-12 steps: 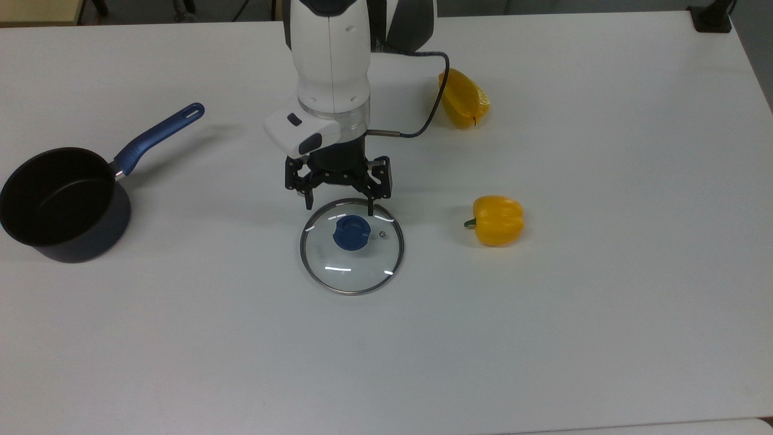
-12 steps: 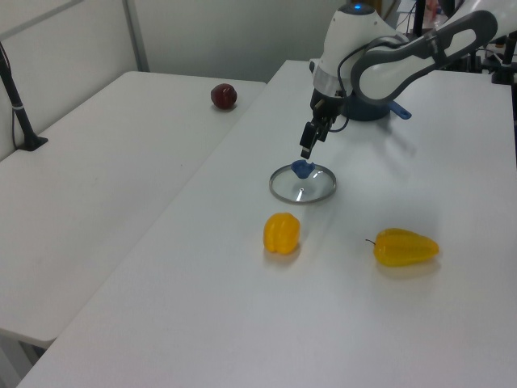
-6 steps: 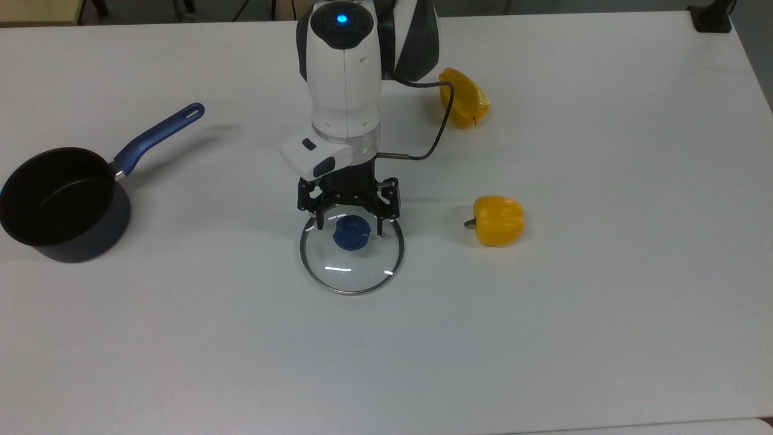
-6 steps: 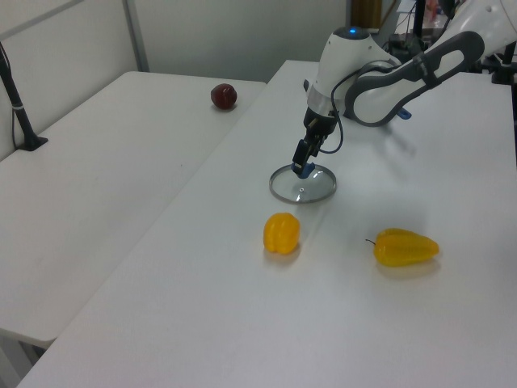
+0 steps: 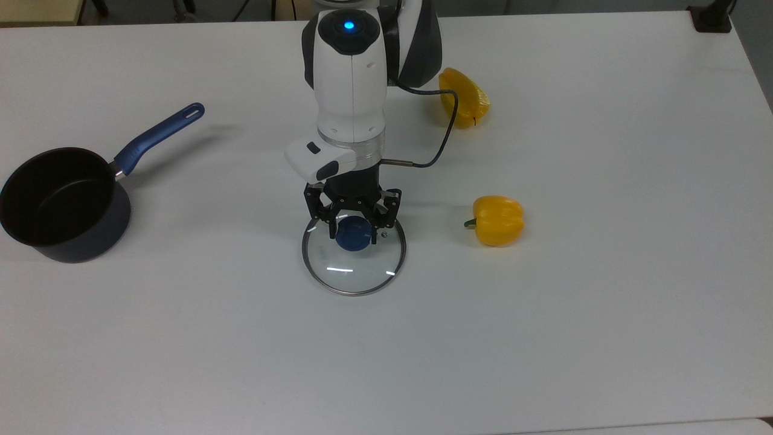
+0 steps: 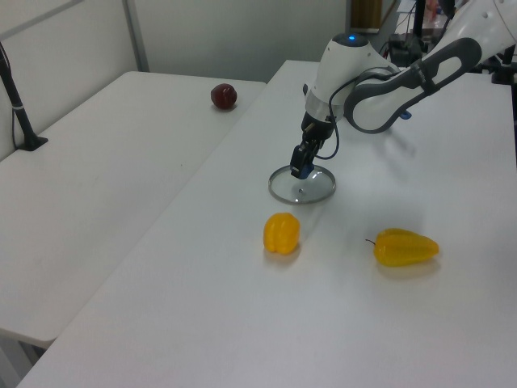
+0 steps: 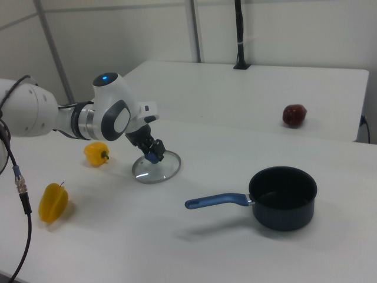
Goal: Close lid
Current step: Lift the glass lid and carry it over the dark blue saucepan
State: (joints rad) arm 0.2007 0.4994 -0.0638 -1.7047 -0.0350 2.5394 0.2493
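Observation:
The lid (image 5: 353, 273) is a round clear glass disc with a steel rim, lying flat on the white table (image 5: 604, 314) in the middle of the top view. My gripper (image 5: 353, 234) reaches down to it at a slant, its two black fingers pressed against either side of the blue centre knob (image 5: 352, 238). The left view shows the gripper (image 6: 300, 170) on the lid (image 6: 301, 188), and the right view shows the gripper (image 7: 154, 157) at the lid (image 7: 156, 169) too. The dark saucepan (image 5: 57, 205) with a blue handle stands open at the top view's far left, well apart from the lid.
One yellow pepper (image 5: 498, 220) lies to the top view's right of the lid, and another (image 5: 464, 98) lies farther back beside the arm's cable. A dark red fruit (image 6: 224, 96) sits on the neighbouring table. The saucepan (image 7: 283, 197) is at the right view's right.
The gripper came forward and down over the lid, then its fingers narrowed onto the blue knob. The lid shifted very slightly to the top view's right.

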